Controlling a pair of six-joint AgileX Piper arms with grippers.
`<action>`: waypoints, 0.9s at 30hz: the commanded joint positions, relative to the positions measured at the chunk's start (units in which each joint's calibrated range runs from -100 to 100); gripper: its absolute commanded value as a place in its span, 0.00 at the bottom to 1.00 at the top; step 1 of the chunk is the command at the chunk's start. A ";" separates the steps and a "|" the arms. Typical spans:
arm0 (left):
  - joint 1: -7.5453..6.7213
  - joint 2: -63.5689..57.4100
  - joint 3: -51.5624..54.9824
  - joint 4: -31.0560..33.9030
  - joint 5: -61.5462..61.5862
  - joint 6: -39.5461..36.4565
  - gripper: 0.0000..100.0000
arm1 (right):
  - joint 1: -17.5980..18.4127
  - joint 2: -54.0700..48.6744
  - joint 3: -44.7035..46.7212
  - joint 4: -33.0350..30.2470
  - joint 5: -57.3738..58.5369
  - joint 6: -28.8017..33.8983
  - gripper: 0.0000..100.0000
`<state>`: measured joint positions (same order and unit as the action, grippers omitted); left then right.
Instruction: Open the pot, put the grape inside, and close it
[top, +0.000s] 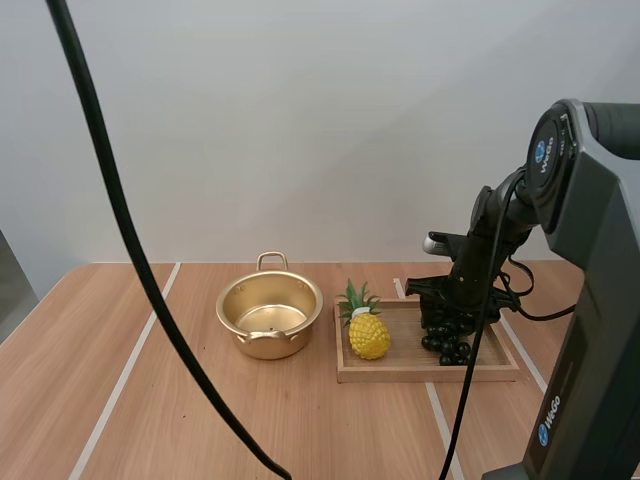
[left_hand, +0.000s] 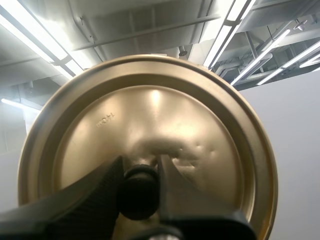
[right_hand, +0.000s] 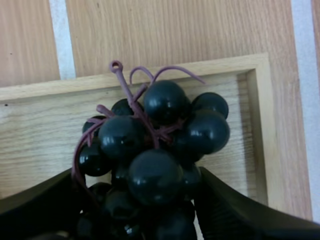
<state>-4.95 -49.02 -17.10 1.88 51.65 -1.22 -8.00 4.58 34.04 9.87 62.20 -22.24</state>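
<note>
Left gripper (left_hand: 140, 172): closed on the lid (left_hand: 150, 120), whose black knob (left_hand: 138, 195) is pinched between both fingers.
Right gripper (right_hand: 136, 177): fingers are set wide, one on each side of the bunch of grapes (right_hand: 155, 135).
Grape position: toward the right end of the wooden tray (top: 420, 371), near a corner of its rim.
Pot (top: 268, 345): stood uncovered on the table (top: 330, 430), just left of the tray, with a narrow gap between them.
Pineapple (top: 368, 332): set at the tray's left end, between pot and grapes.

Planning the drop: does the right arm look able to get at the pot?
Probably yes: the pot stands open, its lid in the left gripper; only the pineapple stands between grapes and pot.
</note>
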 joint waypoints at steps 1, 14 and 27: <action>-0.12 0.13 -0.33 0.13 -0.66 -0.31 0.00 | -0.16 -0.16 -0.26 0.07 -1.03 -0.13 1.00; -0.12 0.13 -0.33 0.13 -0.66 -0.31 0.00 | -0.16 -0.05 -0.26 -0.43 -1.39 -0.40 1.00; -0.12 0.13 -0.33 0.13 -0.66 -0.31 0.00 | -0.16 0.76 -0.26 -0.81 -1.04 -1.59 1.00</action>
<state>-4.95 -49.02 -17.10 1.88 51.65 -1.22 -8.00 5.10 34.04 9.75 61.30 -23.23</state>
